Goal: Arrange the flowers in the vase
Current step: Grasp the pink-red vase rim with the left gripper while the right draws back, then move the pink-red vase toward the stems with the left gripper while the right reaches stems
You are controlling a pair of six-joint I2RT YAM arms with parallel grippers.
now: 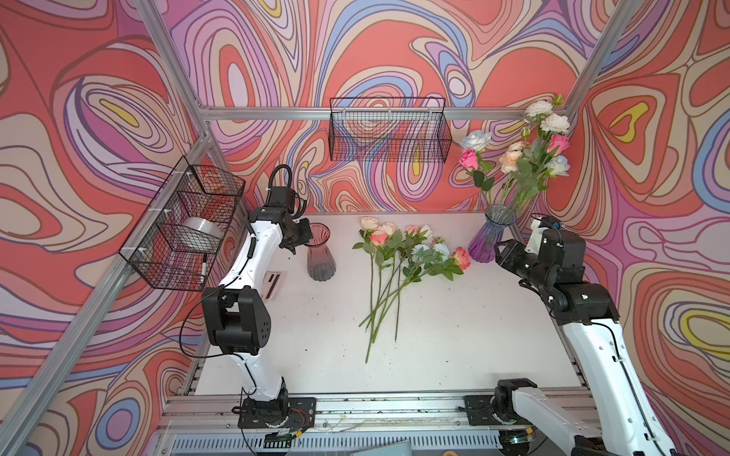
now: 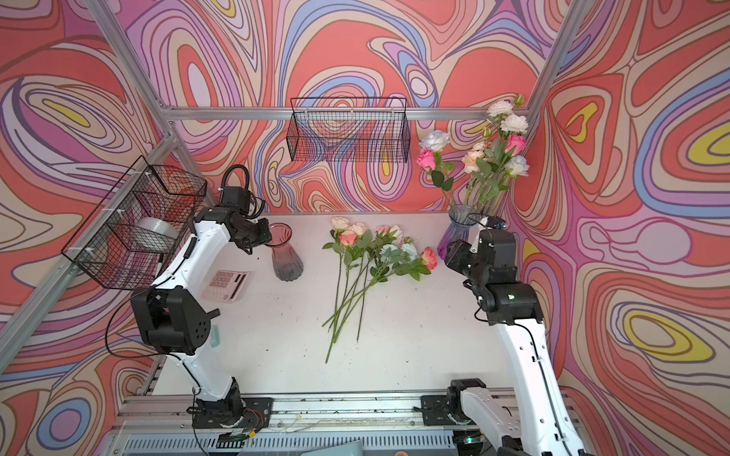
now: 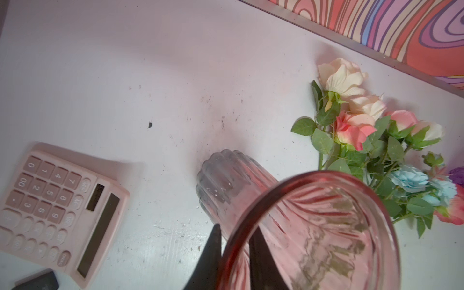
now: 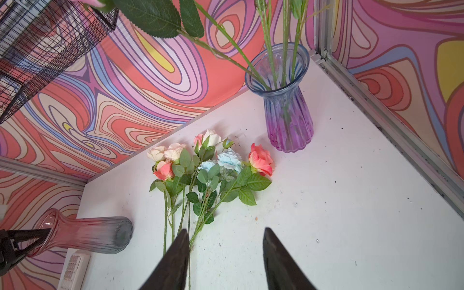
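A pink-to-grey ribbed glass vase (image 1: 320, 252) (image 2: 287, 252) (image 3: 313, 226) (image 4: 82, 234) stands at the back left of the white table. My left gripper (image 1: 305, 238) (image 2: 269, 239) (image 3: 234, 227) is shut on its rim, one finger inside the glass and one outside. Several loose flowers (image 1: 407, 252) (image 2: 375, 252) (image 3: 364, 130) (image 4: 208, 163) lie in a bunch mid-table, stems toward the front. A blue-purple vase (image 1: 490, 237) (image 2: 454, 233) (image 4: 286, 110) at the back right holds several more flowers (image 1: 525, 150) (image 2: 486, 150). My right gripper (image 1: 499, 250) (image 2: 450, 252) (image 4: 226, 229) hangs open and empty beside it.
A pink calculator (image 2: 225, 285) (image 3: 62, 213) lies left of the pink vase, with a dark object (image 3: 37, 281) next to it. A wire basket (image 1: 389, 130) hangs on the back wall. Another wire basket (image 1: 185, 225) on the left wall holds a tape roll.
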